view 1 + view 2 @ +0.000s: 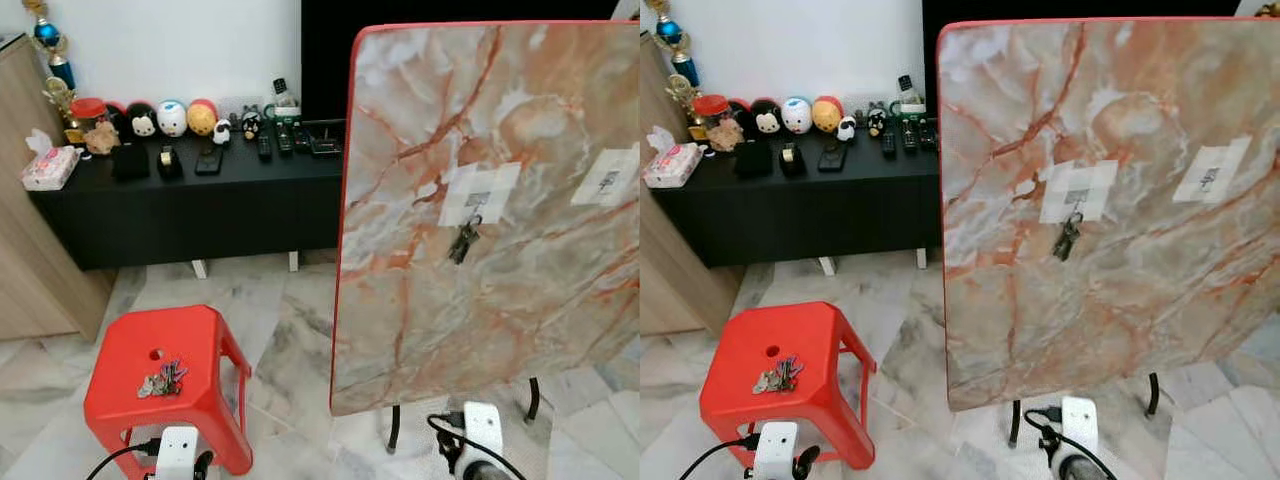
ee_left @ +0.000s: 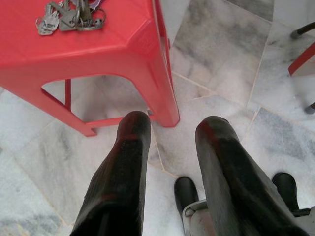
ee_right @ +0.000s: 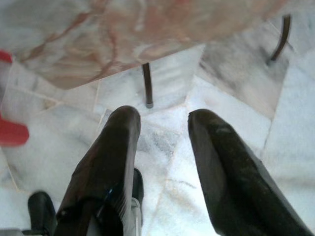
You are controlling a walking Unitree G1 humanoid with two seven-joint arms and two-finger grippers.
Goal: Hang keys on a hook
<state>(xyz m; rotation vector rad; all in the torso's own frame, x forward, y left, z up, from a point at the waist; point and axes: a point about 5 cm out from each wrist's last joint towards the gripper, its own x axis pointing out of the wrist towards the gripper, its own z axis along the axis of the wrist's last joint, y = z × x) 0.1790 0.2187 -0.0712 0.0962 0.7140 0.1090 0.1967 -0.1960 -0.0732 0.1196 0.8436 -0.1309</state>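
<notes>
Keys [image 1: 162,380] lie flat crosswise on red stool [image 1: 130,345].

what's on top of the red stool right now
A bunch of keys lies on the red stool, beside the round hole in the seat. Nothing else rests there. The seat's near edge is clear of the left arm.

keys [image 1: 162,379] on stool [image 1: 130,400], left | tabletop [image 1: 500,200] upright, right | second bunch [image 1: 463,241] hanging on tabletop's hook [image 1: 477,205]
</notes>
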